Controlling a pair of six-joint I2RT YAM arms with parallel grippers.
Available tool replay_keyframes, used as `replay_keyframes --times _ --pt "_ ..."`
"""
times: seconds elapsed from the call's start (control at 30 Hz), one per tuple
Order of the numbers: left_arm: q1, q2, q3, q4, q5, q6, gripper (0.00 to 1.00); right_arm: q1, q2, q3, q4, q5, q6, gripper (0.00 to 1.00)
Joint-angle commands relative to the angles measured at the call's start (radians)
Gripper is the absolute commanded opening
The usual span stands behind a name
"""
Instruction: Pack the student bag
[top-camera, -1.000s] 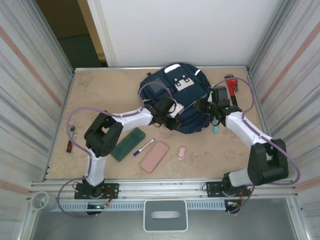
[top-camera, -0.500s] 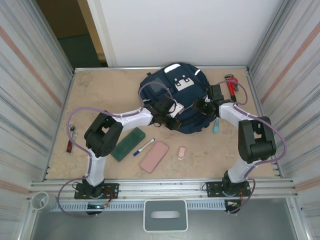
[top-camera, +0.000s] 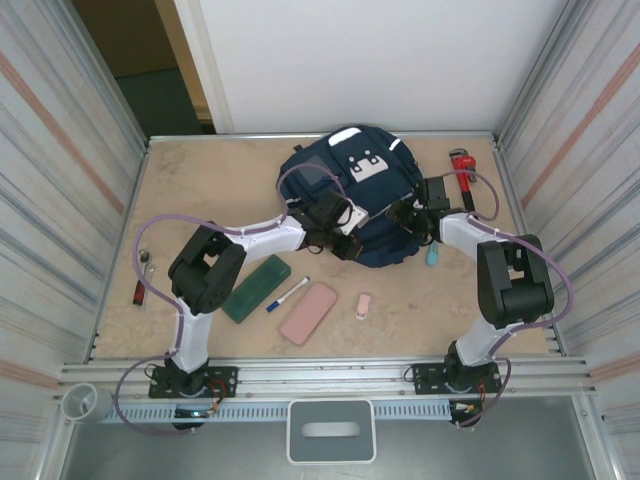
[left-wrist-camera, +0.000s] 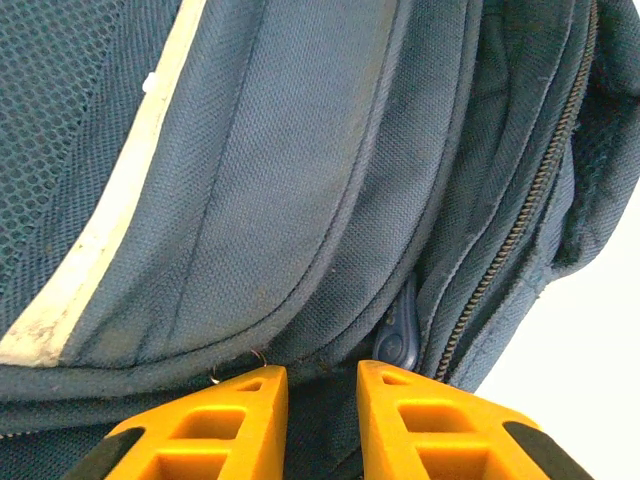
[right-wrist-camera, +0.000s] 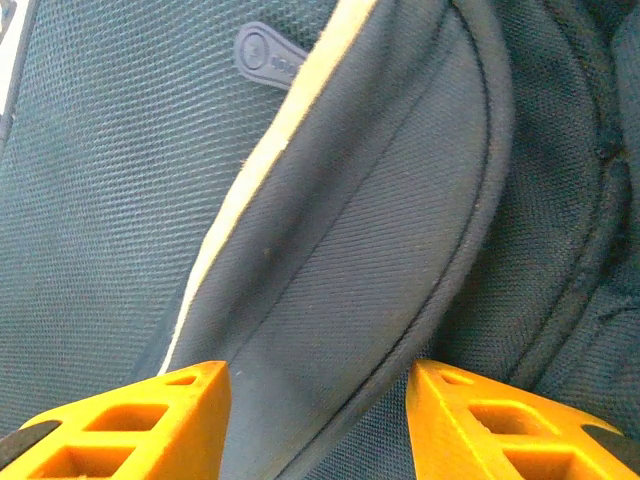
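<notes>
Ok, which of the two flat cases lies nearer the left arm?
The dark green case, right beside its elbow; the pink case lies beyond the marker, toward the right.

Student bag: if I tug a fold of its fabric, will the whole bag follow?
Probably floppy: the student bag is soft woven fabric, with folds and a loose flap in the right wrist view, so a tug may stretch cloth first. It is the biggest item on the table, so it likely drags rather than lifts. Unlikely to roll or break.
</notes>
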Motion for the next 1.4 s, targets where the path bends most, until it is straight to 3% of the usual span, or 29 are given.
replay_keyframes --times 0.0,0.17,0.33,0.47,0.53,0.83,1.17,1.37 --pt "-0.002 -0.029 -0.008 -0.008 0.011 0.006 0.26 -0.005 0.014 -0.029 -0.021 0.037 0.06 0.49" --pt "-0.002 -0.031 -0.009 -0.009 0.01 0.007 0.26 -0.008 0.037 -0.031 0.052 0.013 0.098 0.49" --pt "-0.002 -0.031 -0.007 -0.008 0.012 0.009 0.26 -0.005 0.086 0.009 0.119 -0.042 0.149 0.41" --pt "-0.004 -0.052 -0.014 -0.008 0.016 0.008 0.26 -0.009 0.049 -0.005 0.218 -0.084 0.216 0.08" --pt "-0.003 -0.076 -0.028 0.0 0.017 0.005 0.27 -0.008 0.001 -0.019 0.261 -0.103 0.248 0.0" --pt "0.044 -0.233 -0.142 0.166 0.09 -0.114 0.36 0.006 -0.168 -0.048 0.385 -0.162 0.388 0.0" --pt "0.03 -0.274 -0.195 0.192 0.043 -0.137 0.48 0.042 -0.221 -0.005 0.375 -0.127 0.408 0.0" --pt "-0.016 -0.237 -0.181 0.157 -0.02 -0.152 0.45 0.048 -0.209 -0.002 0.378 -0.122 0.407 0.0"
